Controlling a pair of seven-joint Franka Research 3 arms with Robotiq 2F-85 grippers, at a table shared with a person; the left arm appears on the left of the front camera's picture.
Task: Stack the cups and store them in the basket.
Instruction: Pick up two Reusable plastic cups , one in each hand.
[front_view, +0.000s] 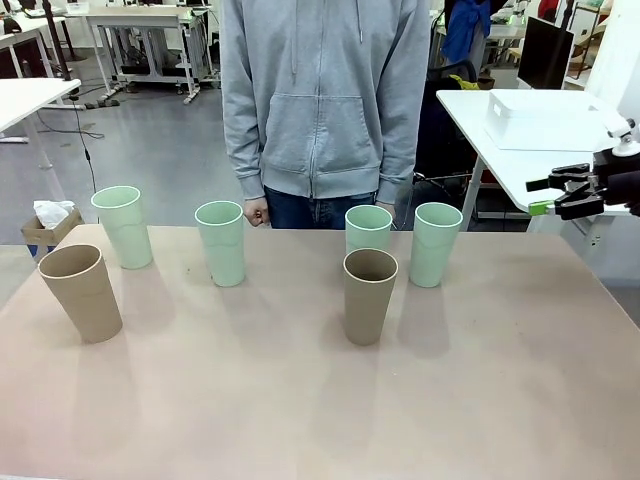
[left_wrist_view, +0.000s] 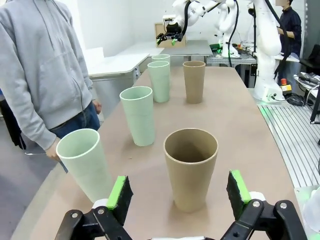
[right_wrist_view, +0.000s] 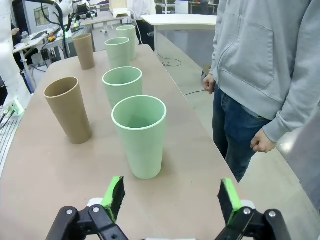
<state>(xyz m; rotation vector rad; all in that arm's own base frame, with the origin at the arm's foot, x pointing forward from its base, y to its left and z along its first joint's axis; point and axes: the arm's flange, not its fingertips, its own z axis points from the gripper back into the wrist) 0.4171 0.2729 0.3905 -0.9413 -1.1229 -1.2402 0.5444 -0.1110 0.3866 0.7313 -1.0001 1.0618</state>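
**Tip-over risk before the first grasp**

Both claws spread wide, gripping nothing. Left claw (left_wrist_view: 179, 191) at the bottom of the left wrist frame, aimed at a tan cup (left_wrist_view: 191, 167). Right claw (right_wrist_view: 171, 196) likewise facing a mint cup (right_wrist_view: 140, 135).

Six cups (front_view: 221, 243) upright and apart across the counter (front_view: 300, 410), none nested. White basket (front_view: 545, 118) away on a side table (front_view: 470, 120), upper right of the front frame.

Likely trouble:
- Clipping a tall rim on approach and knocking it into the neighbouring mint tumbler (left_wrist_view: 85, 162).
- Pinching too high and tilting the cup.
- Seating one tapered cup crooked in another.
- Losing the stack on the long carry to the basket.
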